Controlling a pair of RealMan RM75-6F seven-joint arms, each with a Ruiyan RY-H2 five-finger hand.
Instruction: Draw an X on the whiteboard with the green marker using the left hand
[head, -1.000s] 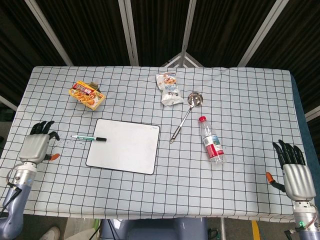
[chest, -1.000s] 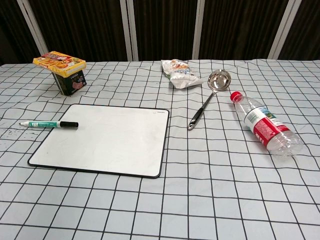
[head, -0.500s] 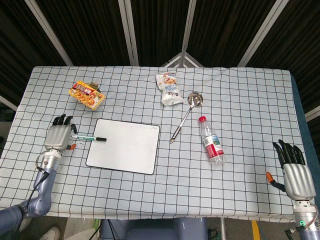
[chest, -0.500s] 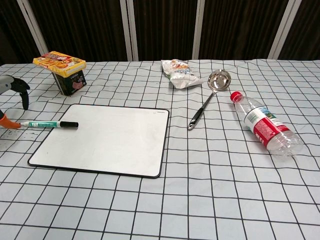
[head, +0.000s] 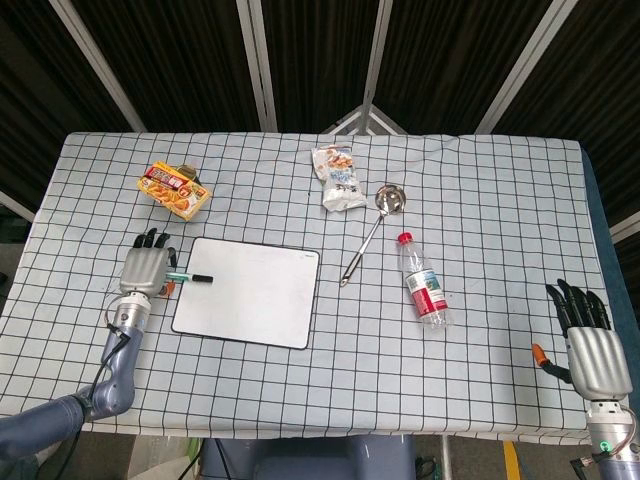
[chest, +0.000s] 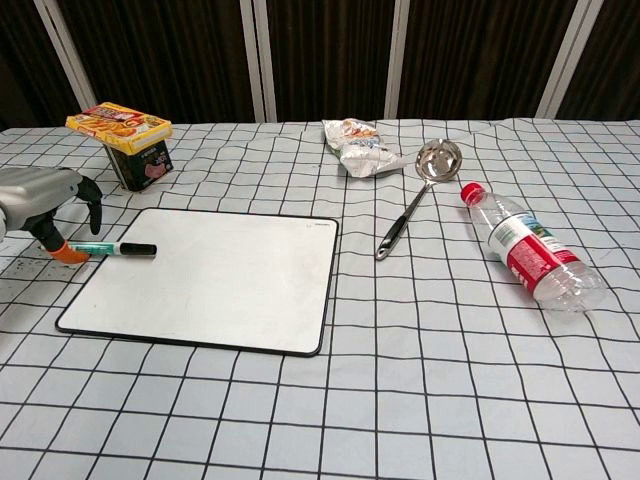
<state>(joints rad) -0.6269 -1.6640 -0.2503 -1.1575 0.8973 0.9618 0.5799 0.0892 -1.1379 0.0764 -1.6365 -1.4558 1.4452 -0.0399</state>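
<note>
**Green marker under the left hand at the whiteboard's edge**

Green-barrelled and black-capped, the marker lies flat at the left centre of both views, cap end resting on the whiteboard's upper left edge, tail end on the checked tablecloth. Over that tail end sits the left hand — fingers curved down and apart, orange thumb tip just beside the barrel; whether it touches the marker I cannot tell. At the lower right of the head view the right hand hovers above the table, fingers spread, holding nothing. Right of the board lie a metal ladle and a plastic bottle — a snack bag sits above, an orange box at upper left.
</note>
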